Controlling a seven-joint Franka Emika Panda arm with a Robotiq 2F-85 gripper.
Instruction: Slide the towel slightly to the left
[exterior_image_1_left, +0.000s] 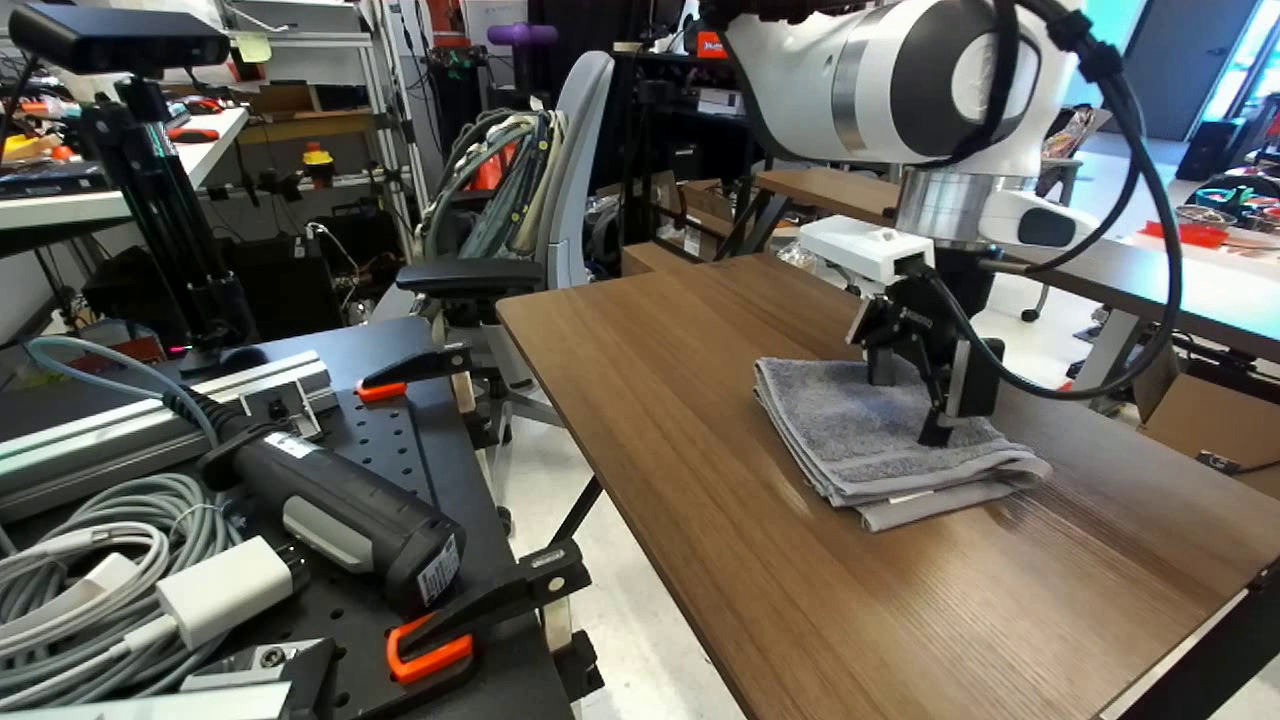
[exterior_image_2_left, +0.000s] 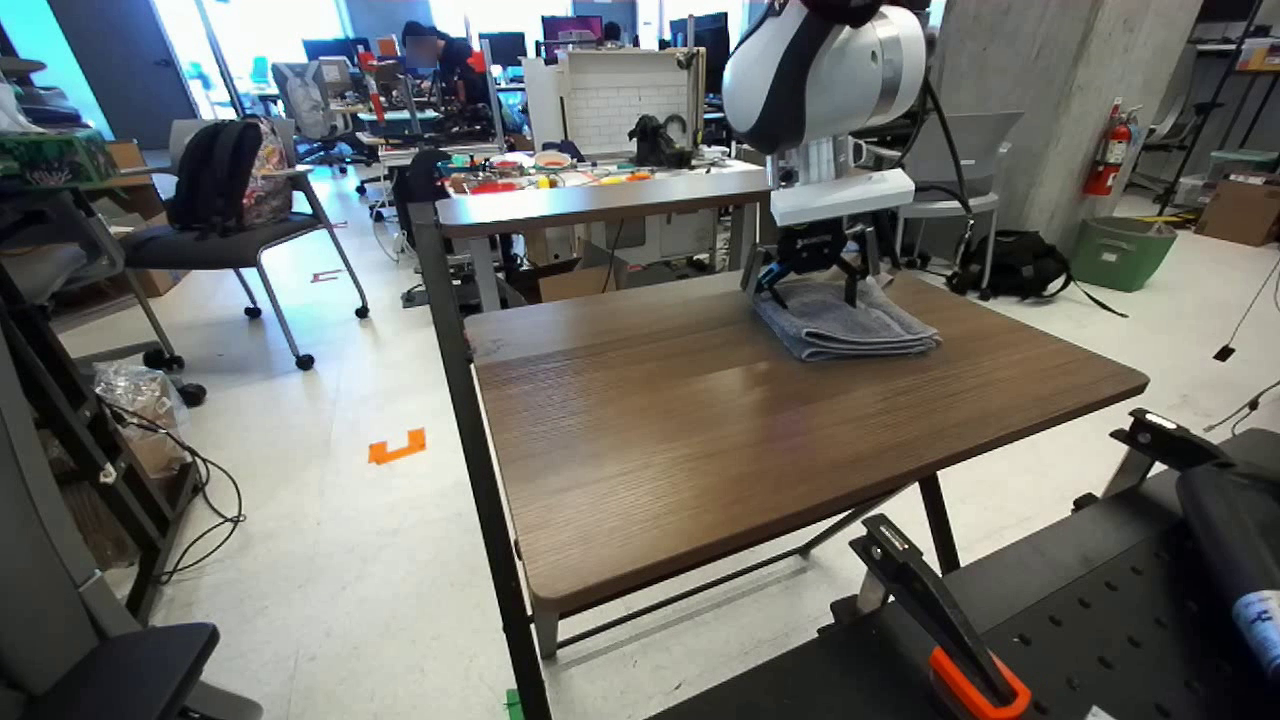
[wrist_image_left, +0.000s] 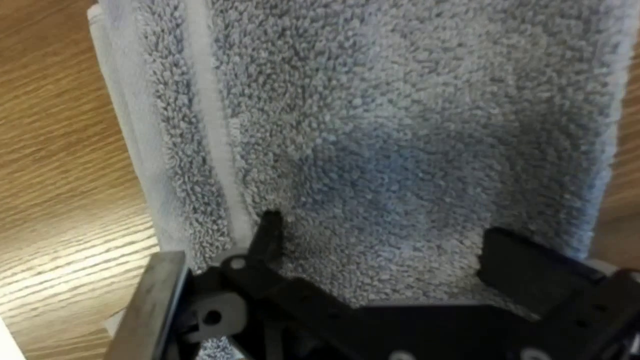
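Towel (exterior_image_2_left: 855, 327) lay folded on the far side of the table (exterior_image_2_left: 640, 430), gripper (exterior_image_2_left: 816, 303) down on it, fingers (wrist_image_left: 525, 270) apart, likely to drag it left.

Around the concrete pillar (exterior_image_2_left: 1060, 100)
Fire extinguisher (exterior_image_2_left: 1105, 168) at its side; green bin (exterior_image_2_left: 1120, 258) and black bag (exterior_image_2_left: 1025, 265) near its foot.

Lab: robot arm (exterior_image_1_left: 870, 90), clamps (exterior_image_1_left: 520, 592)

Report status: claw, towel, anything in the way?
Claw open, fingertips apparently on the towel. Towel folded, lying on the wooden table. Clamps nearby, but on the separate black bench.
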